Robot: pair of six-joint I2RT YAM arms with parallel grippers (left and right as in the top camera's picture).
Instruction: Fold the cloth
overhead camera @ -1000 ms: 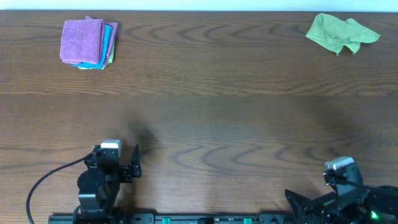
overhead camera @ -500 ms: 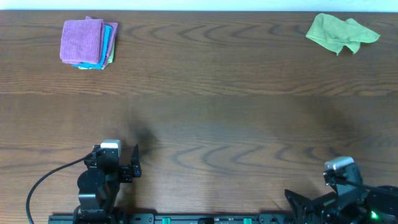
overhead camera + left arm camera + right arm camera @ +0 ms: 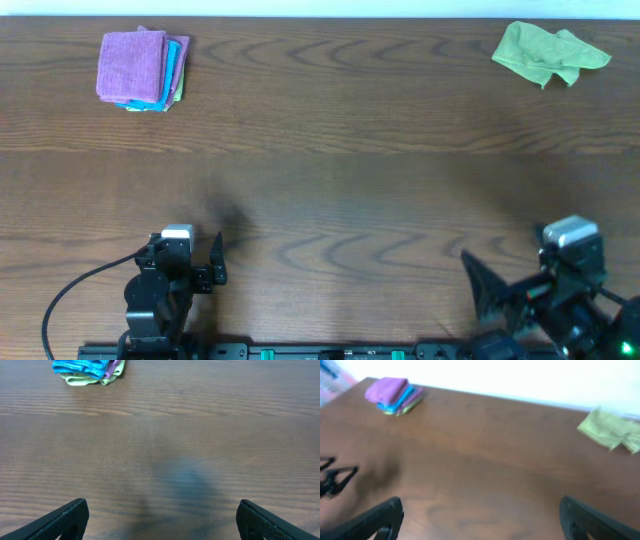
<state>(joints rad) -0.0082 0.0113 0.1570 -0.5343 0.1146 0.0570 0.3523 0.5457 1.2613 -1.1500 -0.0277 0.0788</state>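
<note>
One fuzzy purple cloth (image 3: 131, 63) folded square, woodgrain table (image 3: 330, 190)

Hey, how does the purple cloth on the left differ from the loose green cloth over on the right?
The purple cloth is folded into a neat square; the loose green cloth lies crumpled and unfolded. The purple cloth sits on top of a stack of other folded cloths, while the loose green cloth lies alone on the table. Both lie along the table's far edge, at opposite corners.
</note>
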